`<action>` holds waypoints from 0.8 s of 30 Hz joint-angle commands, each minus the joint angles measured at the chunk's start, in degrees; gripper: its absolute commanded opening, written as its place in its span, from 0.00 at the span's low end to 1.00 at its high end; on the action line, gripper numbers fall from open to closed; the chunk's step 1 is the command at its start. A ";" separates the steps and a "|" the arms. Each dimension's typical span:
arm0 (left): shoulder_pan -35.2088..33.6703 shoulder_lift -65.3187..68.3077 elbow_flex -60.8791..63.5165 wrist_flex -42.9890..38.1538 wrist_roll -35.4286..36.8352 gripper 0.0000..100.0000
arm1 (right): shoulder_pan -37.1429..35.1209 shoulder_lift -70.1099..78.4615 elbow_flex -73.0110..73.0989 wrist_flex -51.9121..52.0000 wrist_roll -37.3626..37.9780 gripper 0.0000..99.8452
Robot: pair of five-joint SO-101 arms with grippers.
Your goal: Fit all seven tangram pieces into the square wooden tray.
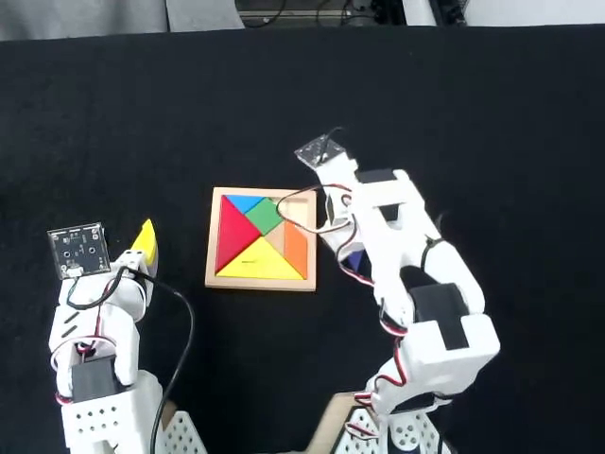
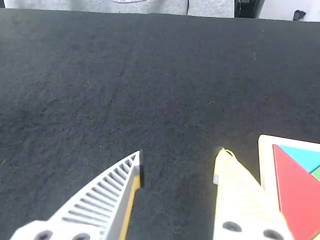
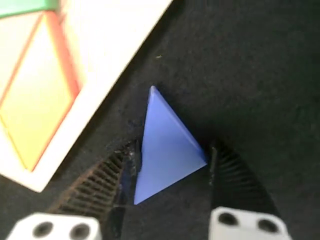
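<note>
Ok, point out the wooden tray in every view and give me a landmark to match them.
High view: tray at the table's middle, between the arms.
Left wrist view: tray corner beside the left gripper's yellow finger.
Right wrist view: tray rim beside the blue triangle.
Landmark: the green piece, in all three.

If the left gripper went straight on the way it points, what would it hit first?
Probably only the black table: the open left gripper points along it, and the way looks free as far as shown. The wooden tray lies off to the side of that line.
</note>
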 commanded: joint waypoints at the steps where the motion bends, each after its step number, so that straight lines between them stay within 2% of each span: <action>1: 0.75 -0.79 1.01 0.09 -0.44 0.24 | 0.35 1.54 -2.68 0.97 0.53 0.16; 8: 0.75 -0.79 1.01 0.09 -0.44 0.24 | 0.44 1.54 -4.97 2.11 0.53 0.16; 19: 0.75 -0.79 1.01 0.09 -0.44 0.24 | -1.23 1.80 -30.20 21.54 0.88 0.16; 24: 0.75 -0.79 1.01 0.09 -0.44 0.24 | -6.86 2.07 -39.25 26.73 1.49 0.16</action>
